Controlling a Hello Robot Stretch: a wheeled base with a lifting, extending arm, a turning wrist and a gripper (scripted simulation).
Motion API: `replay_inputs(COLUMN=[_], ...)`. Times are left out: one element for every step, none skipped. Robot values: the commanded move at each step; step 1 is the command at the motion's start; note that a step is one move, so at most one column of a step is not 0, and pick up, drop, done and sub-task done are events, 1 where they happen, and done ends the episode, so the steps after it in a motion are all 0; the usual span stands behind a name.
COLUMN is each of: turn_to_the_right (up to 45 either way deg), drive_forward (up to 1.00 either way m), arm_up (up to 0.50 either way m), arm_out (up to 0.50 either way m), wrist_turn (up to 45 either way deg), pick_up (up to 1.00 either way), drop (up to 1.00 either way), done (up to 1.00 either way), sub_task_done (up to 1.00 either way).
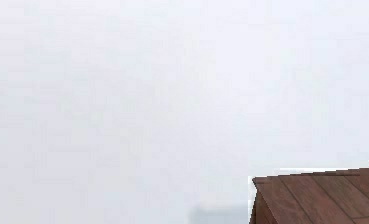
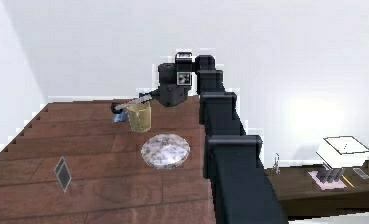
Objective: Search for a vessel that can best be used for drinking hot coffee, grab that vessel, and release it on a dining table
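**Gripper at the tan vessel, grip unclear**

I'm reaching my dark square-bar arm [image 2: 232, 150] out over a dark-brown plank wood table [image 2: 92, 150], w/ my gripper [image 2: 127, 103] sitting right at a tan, see-through cup-shaped vessel [image 2: 140, 120]. The vessel looks to be resting on the tabletop, so I can't tell if I'm holding anything, or the fingers' state. A round white-and-grey marbled dish [image 2: 165, 151] is lying at the vessel's 5 o'clock, and a small dark flat slab [image 2: 64, 172] at the dish's 8 o'clock. Fwd view: a table corner [image 1: 317, 198] is showing at 5 o'clock against a white wall [image 1: 142, 100].
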Motion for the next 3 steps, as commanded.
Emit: replay_inputs(turn_to_the_right=[0.0, 0.0, 0.0], drive_forward=[0.0, 0.0, 0.0], arm_up=[0.0, -0.1, 0.0], arm_out=[0.0, 0.0, 0.0], wrist_turn=[6.0, 0.0, 0.0], pick_up=[0.0, 0.0, 1.0], drop=[0.0, 0.0, 0.0], done=[0.0, 0.0, 0.0], sub_task_done=[0.0, 0.0, 0.0])
